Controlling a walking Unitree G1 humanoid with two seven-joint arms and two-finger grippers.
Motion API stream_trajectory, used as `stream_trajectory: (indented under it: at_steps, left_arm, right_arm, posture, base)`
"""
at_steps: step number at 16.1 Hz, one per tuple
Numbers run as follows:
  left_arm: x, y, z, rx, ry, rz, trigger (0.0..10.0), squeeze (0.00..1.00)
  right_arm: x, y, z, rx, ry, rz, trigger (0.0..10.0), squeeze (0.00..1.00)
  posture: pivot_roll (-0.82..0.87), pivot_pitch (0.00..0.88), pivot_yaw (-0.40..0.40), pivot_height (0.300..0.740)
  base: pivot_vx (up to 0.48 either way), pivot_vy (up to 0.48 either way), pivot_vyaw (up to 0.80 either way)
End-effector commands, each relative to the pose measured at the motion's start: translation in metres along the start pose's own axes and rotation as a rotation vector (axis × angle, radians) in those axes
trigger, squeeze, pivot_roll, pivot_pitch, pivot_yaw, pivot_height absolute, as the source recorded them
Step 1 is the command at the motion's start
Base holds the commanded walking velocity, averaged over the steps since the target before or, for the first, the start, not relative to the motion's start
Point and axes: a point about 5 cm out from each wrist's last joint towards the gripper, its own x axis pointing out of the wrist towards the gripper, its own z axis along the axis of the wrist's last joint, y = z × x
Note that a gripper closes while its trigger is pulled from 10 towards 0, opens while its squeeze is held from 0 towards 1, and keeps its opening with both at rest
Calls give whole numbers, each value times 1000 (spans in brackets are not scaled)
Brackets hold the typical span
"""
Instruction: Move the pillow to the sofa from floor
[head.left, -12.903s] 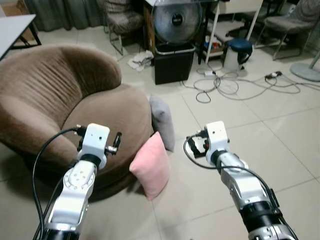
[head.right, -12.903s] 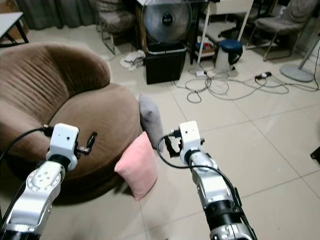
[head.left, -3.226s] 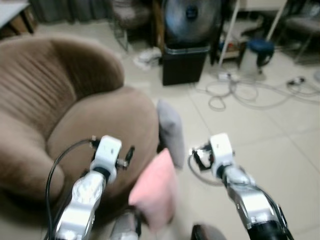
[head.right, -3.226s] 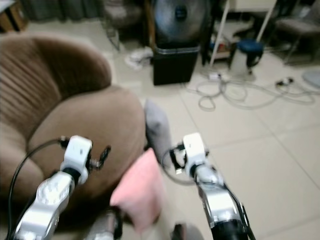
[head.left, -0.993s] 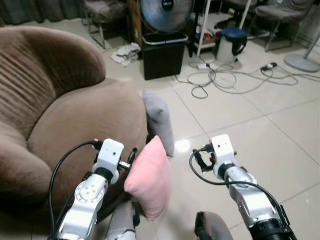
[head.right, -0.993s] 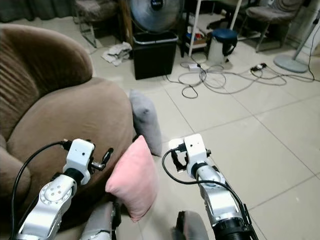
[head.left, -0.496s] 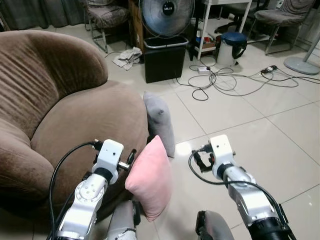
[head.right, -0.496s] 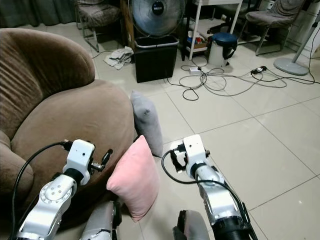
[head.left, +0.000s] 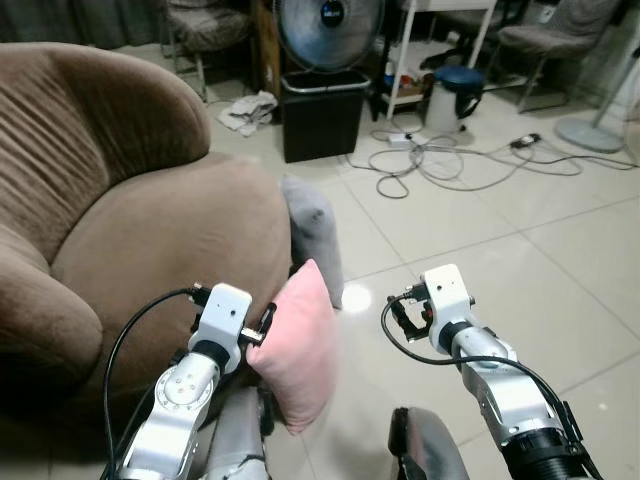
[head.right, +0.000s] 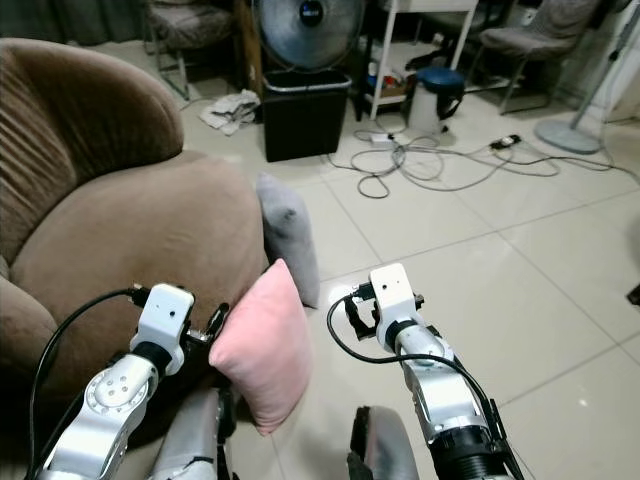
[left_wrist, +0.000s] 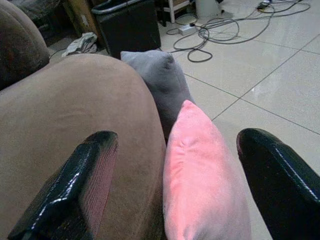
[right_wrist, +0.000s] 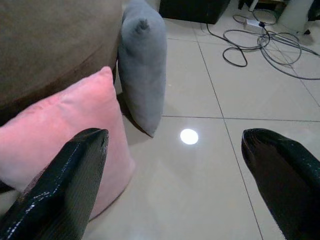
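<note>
A pale tiled floor (head.left: 560, 250) is seen. A brown sofa (head.left: 130, 230) stands on it at the left. A pink pillow (head.left: 298, 358) is stood on edge on the tiles, leaning against the sofa's front; a grey pillow (head.left: 312, 232) is propped just behind it, also against the sofa. Farther back, a black bin (head.left: 320, 122), a rag (head.left: 250, 108) and loose cables (head.left: 450, 158) lie on the floor.

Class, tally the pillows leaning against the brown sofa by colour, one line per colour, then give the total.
Pink pillow: 1
Grey pillow: 1
Total: 2 pillows, both standing on the floor against the sofa.
</note>
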Motion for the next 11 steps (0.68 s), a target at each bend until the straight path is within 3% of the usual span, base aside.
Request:
stream_trajectory:
  at_steps: [1,4,6,8,9,11]
  left_arm:
    - [0,-1,2,14,-12,-5,10000,0]
    - [-2,5,-4,-2,2,28,10000,0]
    - [-3,1,-2,-26,7,3,10000,0]
    - [-7,6,-1,8,6,1,10000,0]
    - [-11,14,0,70,36,14,10000,0]
    - [-18,31,4,85,51,82,10000,0]
  right_arm:
    - [0,-7,2,-8,-5,-20,10000,0]
    - [-6,0,-4,-28,-1,-8,10000,0]
    - [-9,6,-8,-17,9,7,10000,0]
    - [-9,17,-12,1,18,29,10000,0]
    - [-4,30,-22,17,51,64,10000,0]
    - [3,48,-27,11,71,135,10000,0]
  posture:
    - [58,0,-36,562]
    - [36,0,-16,562]
    - [51,0,11,562]
    - [128,33,10,562]
    - [187,46,5,562]
    - [242,63,8,562]
  base:
    - [0,0,0]
    - [0,0,0]
    - [0,0,0]
    - [0,0,0]
    - [0,0,0]
    - [0,0,0]
